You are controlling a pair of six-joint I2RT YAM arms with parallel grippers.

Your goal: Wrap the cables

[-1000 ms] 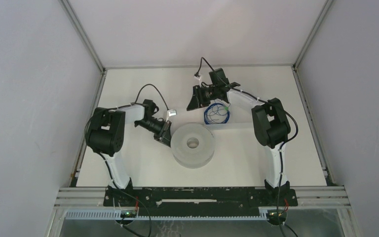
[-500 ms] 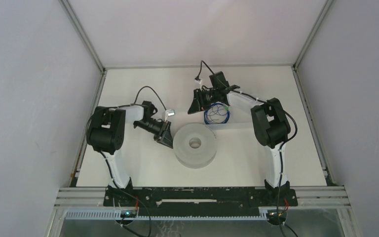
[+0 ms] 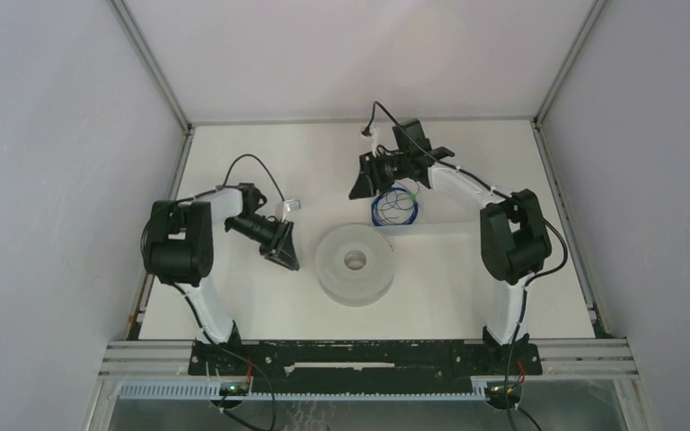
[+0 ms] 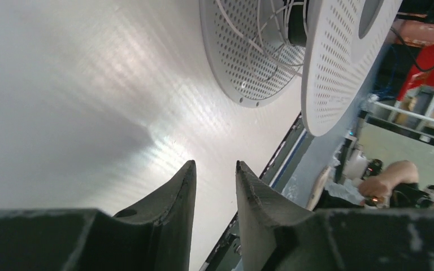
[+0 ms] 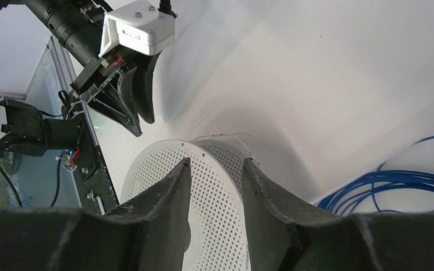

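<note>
Both arms are drawing back from the reel with open grippers. The left gripper (image 4: 215,166) is spread a little with nothing between its fingers. It stands off the left side of the reel (image 3: 332,269), near it but not touching. The right gripper (image 5: 216,164) is also spread and empty. It hangs beyond the reel's far side, just beside the blue coil (image 5: 395,182).

The cable (image 4: 258,28) shows as thin pale strands lying loosely between the reel's 2 perforated flanges, around the hub. The blue coil lies flat on the worktop (image 3: 269,305), close behind the reel. Whether a strand joins the coil to the reel is too fine to tell, though that seems likely.

The next move probably calls for both arms to draw back further and leave the reel where it lies. A strand this fine, flat on the worktop, needs the fingertips brought right down and closed fully.

The top flange overhangs the hub, so a gripper can only get in from the side. The loops already on the reel are slack and could snag a finger.
</note>
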